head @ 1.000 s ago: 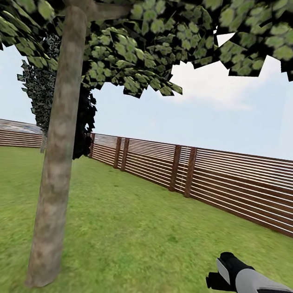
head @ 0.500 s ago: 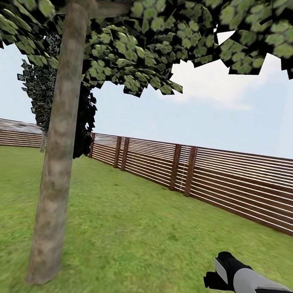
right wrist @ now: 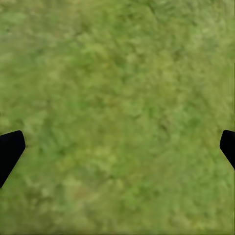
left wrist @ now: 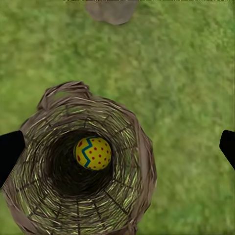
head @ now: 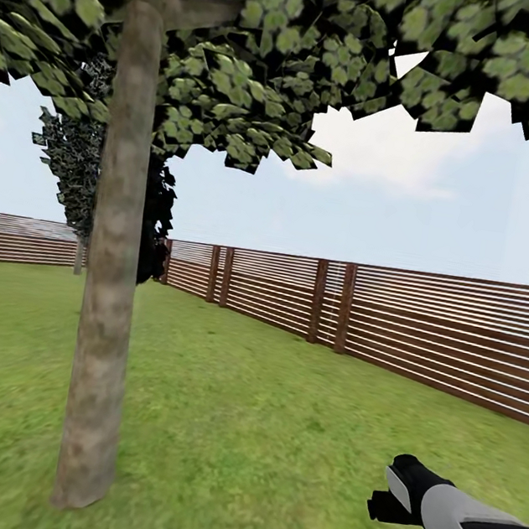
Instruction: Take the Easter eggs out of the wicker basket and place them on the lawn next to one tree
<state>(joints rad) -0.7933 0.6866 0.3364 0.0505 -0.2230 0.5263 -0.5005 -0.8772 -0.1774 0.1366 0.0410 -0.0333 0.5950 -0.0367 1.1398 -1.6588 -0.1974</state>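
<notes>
Nothing shifted but the camera; left gripper [left wrist: 117, 147] gapes wide above basket [left wrist: 142, 166] and egg [left wrist: 92, 153].

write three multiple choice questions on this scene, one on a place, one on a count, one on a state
1. Where does the Easter egg in the left wrist view lie?
A. inside the wicker basket
B. on the grass beside it
C. against the fence

2. How many eggs show in that basket?
A. none
B. one
C. three

3. How is the right gripper?
A. open over the lawn
B. shut on an egg
C. shut on a handle

Answers: 1 A, the woven walls ring the egg; 2 B, a single egg lies at the bottom; 3 A, its fingers stand wide apart with grass between them.
</notes>
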